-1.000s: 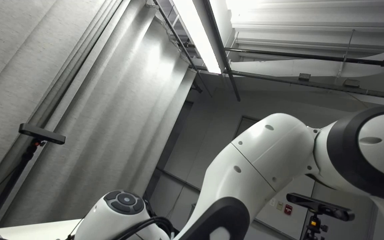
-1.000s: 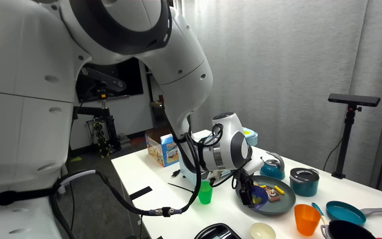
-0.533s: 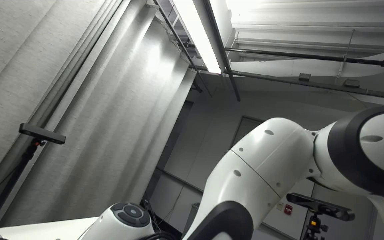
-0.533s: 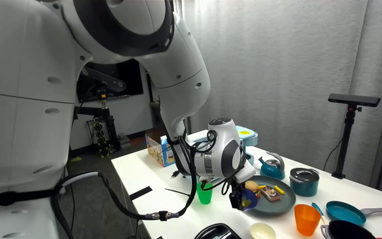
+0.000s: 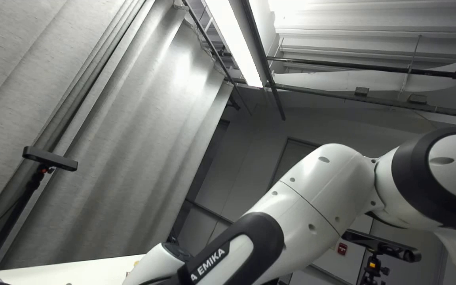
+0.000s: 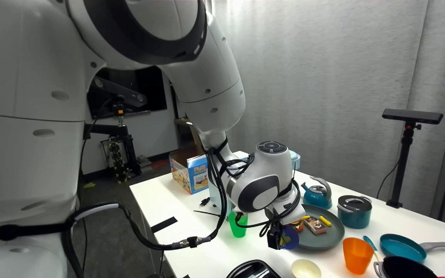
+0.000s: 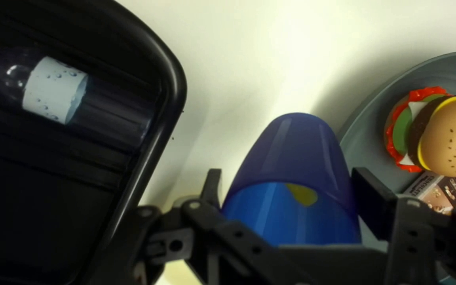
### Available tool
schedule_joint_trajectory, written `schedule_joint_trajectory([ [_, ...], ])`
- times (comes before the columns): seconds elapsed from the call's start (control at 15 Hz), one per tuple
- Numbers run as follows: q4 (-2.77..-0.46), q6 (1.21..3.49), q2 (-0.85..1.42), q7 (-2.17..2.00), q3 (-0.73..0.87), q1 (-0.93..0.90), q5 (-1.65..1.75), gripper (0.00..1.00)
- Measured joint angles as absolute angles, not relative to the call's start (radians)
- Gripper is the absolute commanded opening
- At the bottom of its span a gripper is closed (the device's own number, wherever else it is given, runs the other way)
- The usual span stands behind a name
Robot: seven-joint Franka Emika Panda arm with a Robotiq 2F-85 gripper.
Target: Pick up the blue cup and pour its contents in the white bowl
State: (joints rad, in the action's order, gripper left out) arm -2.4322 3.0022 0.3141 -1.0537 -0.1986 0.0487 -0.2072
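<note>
First, fingers (image 7: 372, 202), black, matte and blocky, grasping the blue cup (image 7: 291, 148) by its sides. Cup: translucent, glossy, tapered; dark violet-blue outer wall, brighter blue at the wide end, one yellow piece (image 7: 304, 194) showing within. Position: between both fingers, narrow end projecting past their tips in the wrist view. Orientation: long axis near vertical in that view, narrow end toward the top, wide end toward the bottom; tilt relative to the table (image 6: 211, 258) cannot be told.

Adjacent, at right in the wrist view: plate (image 7: 364, 152), round, smooth, grey-green, bearing a toy hamburger (image 7: 441, 132) (seeded bun, frilled red layer) and a printed chocolate bar (image 7: 439, 194). At left: tray (image 7: 175, 81), glossy black, rounded corner, raised rim; within, a clear bottle (image 7: 57, 92), lying down, pale label.

Farther out, in an exterior view: white bowl (image 6: 306, 268), round, off-white, between the tray and an orange cup (image 6: 357, 255), the latter tapered and upright; green cup (image 6: 238, 227), tapered, partly hidden; kettle (image 6: 318, 198), teal, curved grey handle; pot (image 6: 354, 216), teal, cylindrical, dark-lidded; frying pan (image 6: 402, 248), teal, shallow, grey handle. Table surface: white, smooth.
</note>
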Motion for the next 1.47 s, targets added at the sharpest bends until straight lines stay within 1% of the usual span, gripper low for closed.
schedule_joint_trajectory([
  [0.27, -2.428, 3.0, 0.298, -0.822, -0.31, 0.168, -0.464, 0.56],
  [0.6, -2.419, 2.984, 0.296, -0.592, -0.508, 0.398, -0.699, 0.56],
  [0.93, -2.404, 2.916, 0.296, -0.401, -0.641, 0.553, -0.901, 0.56],
  [1.13, -2.402, 2.864, 0.296, -0.31, -0.681, 0.611, -0.99, 0.56],
  [1.47, -2.403, 2.766, 0.296, -0.2, -0.689, 0.68, -1.078, 0.56],
])
